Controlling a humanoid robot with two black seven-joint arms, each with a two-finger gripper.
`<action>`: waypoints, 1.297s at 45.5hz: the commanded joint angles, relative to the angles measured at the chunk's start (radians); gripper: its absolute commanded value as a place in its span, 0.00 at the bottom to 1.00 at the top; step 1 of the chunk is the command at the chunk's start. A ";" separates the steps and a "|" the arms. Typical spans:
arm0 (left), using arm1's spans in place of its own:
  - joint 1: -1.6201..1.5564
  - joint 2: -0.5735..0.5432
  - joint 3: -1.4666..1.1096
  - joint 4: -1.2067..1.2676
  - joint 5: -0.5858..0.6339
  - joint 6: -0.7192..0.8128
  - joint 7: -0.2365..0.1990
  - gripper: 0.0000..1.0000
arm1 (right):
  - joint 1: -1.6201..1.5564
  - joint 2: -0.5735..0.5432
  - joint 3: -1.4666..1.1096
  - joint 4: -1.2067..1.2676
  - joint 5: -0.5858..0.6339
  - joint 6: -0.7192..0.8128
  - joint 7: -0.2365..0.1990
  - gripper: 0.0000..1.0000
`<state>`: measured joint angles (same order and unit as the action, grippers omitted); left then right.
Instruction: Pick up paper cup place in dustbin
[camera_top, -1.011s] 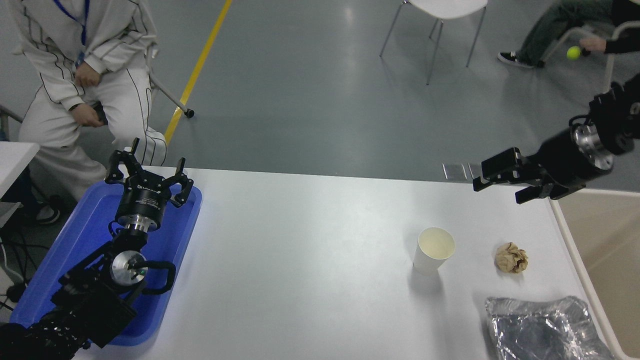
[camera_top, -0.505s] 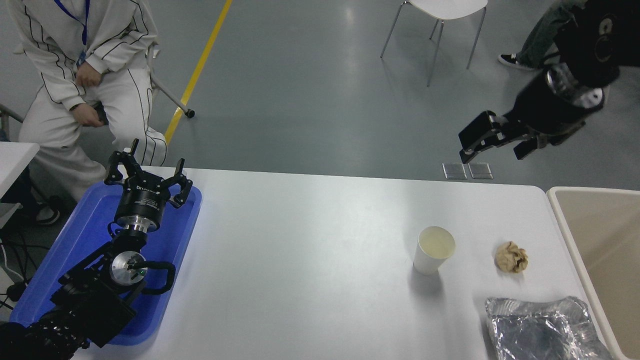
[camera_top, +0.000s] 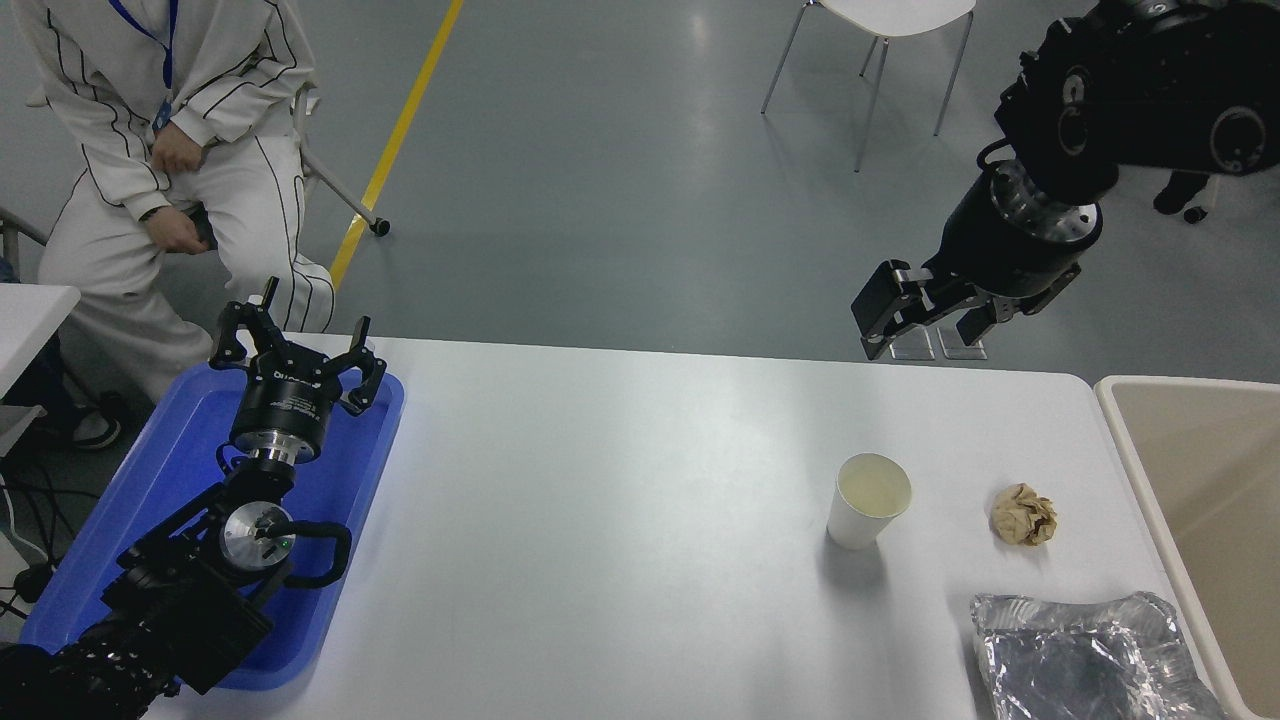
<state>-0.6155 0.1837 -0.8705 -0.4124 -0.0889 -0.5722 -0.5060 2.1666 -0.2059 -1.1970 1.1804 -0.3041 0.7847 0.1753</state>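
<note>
The paper cup stands upright on the white table, right of the middle, its cream inside showing. The beige dustbin sits off the table's right edge, partly cut off by the picture. My right gripper hangs open and empty high above the table's far edge, behind and slightly right of the cup and well clear of it. My left gripper is parked open over the blue tray at the lower left.
A crumpled brown paper ball lies just right of the cup. A crinkled silver foil bag lies at the front right. The blue tray is at the left. A person sits at the far left; a white chair stands behind the table.
My right arm has swung up from beside the dustbin and then leftward, so the gripper now hangs above the table's far edge behind the cup. The cup, the ball and the left arm have not moved.
</note>
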 joint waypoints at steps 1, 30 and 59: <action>0.000 0.000 -0.001 0.000 0.000 0.000 0.001 1.00 | 0.084 -0.020 -0.093 -0.008 0.109 0.001 -0.011 0.89; 0.000 0.000 -0.001 0.000 0.000 0.000 0.000 1.00 | -0.071 -0.013 -0.119 -0.018 0.123 0.001 -0.010 0.94; 0.000 0.000 -0.001 0.000 0.000 0.000 0.000 1.00 | -0.424 0.017 -0.036 -0.025 0.134 -0.512 -0.008 1.00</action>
<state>-0.6151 0.1841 -0.8711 -0.4127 -0.0890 -0.5722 -0.5063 1.8493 -0.2013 -1.2725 1.1581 -0.1709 0.4184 0.1664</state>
